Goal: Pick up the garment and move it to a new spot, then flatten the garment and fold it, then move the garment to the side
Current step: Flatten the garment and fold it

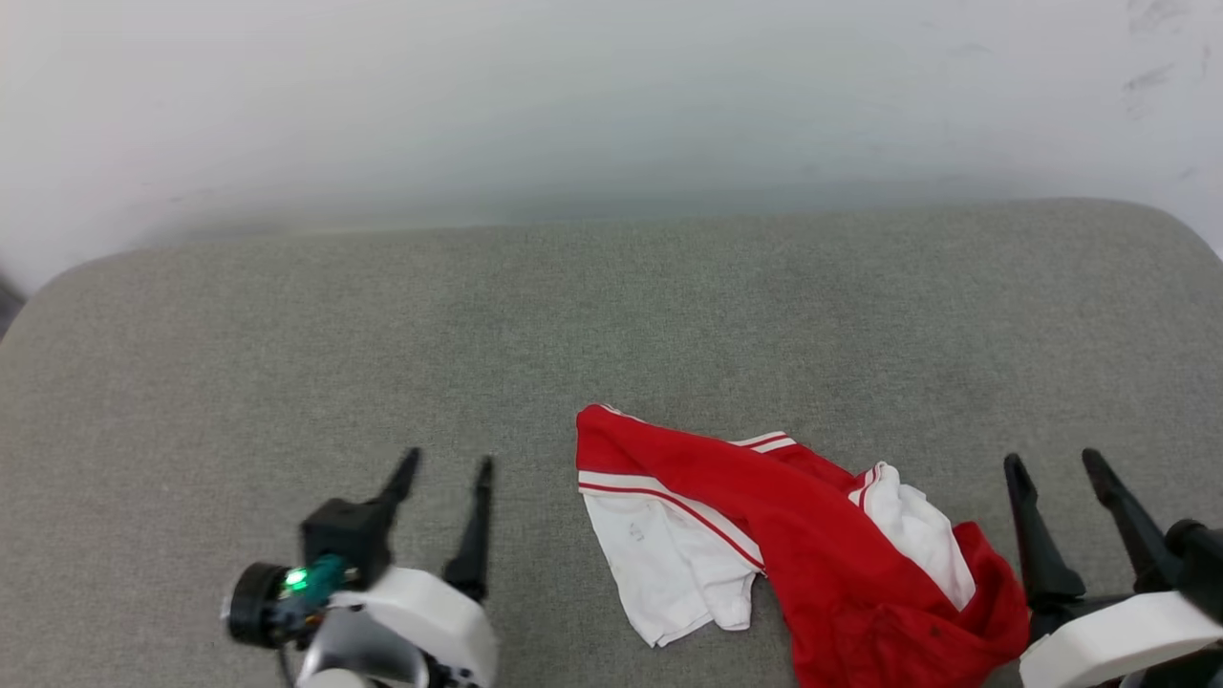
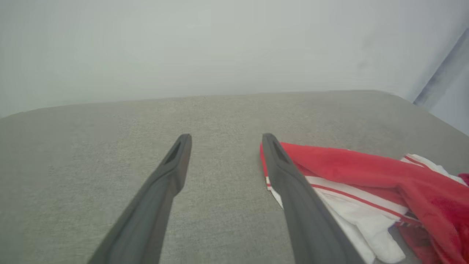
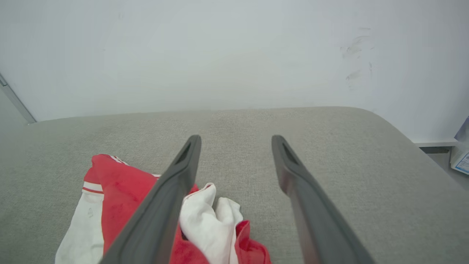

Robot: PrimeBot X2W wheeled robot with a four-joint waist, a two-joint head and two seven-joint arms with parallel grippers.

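Note:
The garment [image 1: 793, 535], red with white sleeves and red-white striped trim, lies crumpled on the grey cushioned surface [image 1: 611, 325], near the front edge right of centre. A small faint print shows on a white sleeve. My left gripper [image 1: 449, 468] stands open to the garment's left, nothing between its fingers. My right gripper [image 1: 1056, 463] stands open just right of the garment, apart from it. The left wrist view has the garment [image 2: 366, 183] beside and behind the right finger of that gripper [image 2: 223, 137]. Seen from the right wrist, the garment [image 3: 124, 190] lies left of and under that gripper [image 3: 234, 139].
A pale wall [image 1: 611, 96] rises behind the surface, whose far corners are rounded. Bare grey fabric stretches to the left and behind the garment. A small white-blue item [image 3: 462, 157] sits past the surface's right edge in the right wrist view.

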